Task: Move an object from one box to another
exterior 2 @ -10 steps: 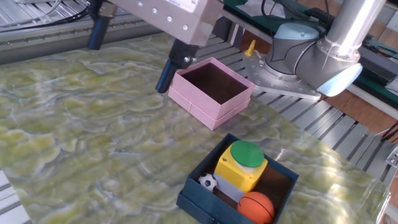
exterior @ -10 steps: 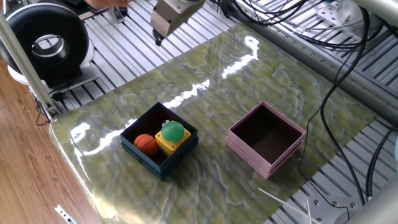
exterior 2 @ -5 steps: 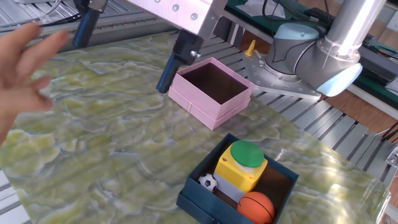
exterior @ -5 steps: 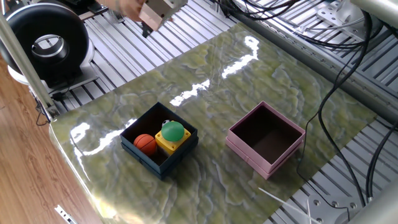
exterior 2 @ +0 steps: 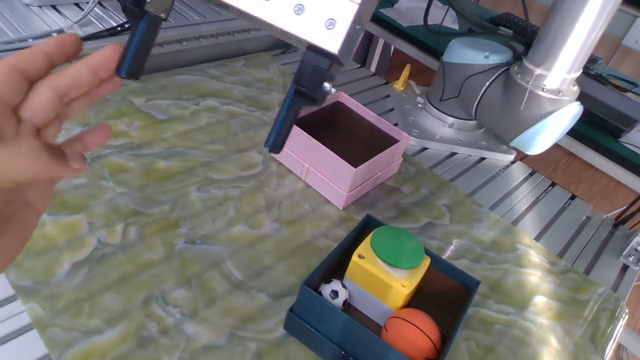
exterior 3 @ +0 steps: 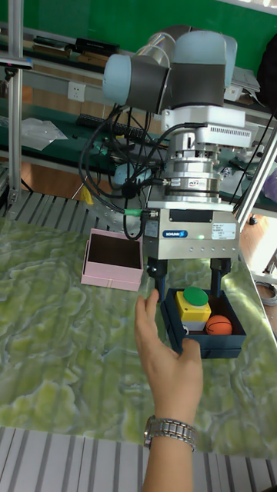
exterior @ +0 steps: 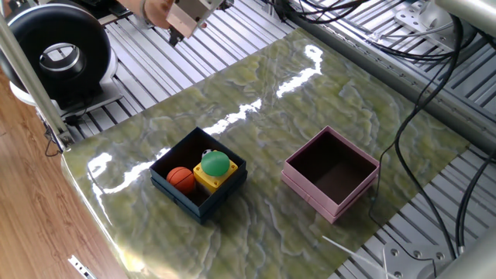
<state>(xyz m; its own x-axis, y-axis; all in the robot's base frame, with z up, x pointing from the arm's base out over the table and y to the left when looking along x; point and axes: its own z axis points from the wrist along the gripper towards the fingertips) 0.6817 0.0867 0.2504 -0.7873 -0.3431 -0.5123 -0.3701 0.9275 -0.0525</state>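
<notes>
Gripper [exterior 3: 186, 286] is raised well above the marbled green table [exterior 2: 180, 260]; its two dark fingers [exterior 2: 286, 112] stand wide apart with nothing between them. In one fixed view the gripper body, a dark fingertip and part of the person's hand show at the top edge, over the ribbed metal bed beyond the table's far edge.

A person's hand [exterior 3: 168, 361], wearing a wristwatch [exterior 3: 171, 432], reaches up from the near edge in the tall fixed view. Its fingers are extended toward the gripper's fingers; contact cannot be judged. In the other fixed view the same hand shows open at the left, just beside the far finger.

The navy-blue box [exterior: 198, 175] sits on the table, in the tall fixed view below the gripper and just beside the person's hand, toward the right of the frame. It holds a yellow block with a green dome [exterior 2: 389, 264], an orange ball [exterior 2: 412, 332] and a small soccer-pattern ball [exterior 2: 334, 293]. All three lie inside its walls.

The pink box [exterior 2: 340, 146] stands apart from the navy-blue box, with its dark inside showing no contents. In the tall fixed view it is off to the left of the gripper and the hand. In the other fixed view the near finger overlaps its corner in the picture but hangs above it.
</notes>
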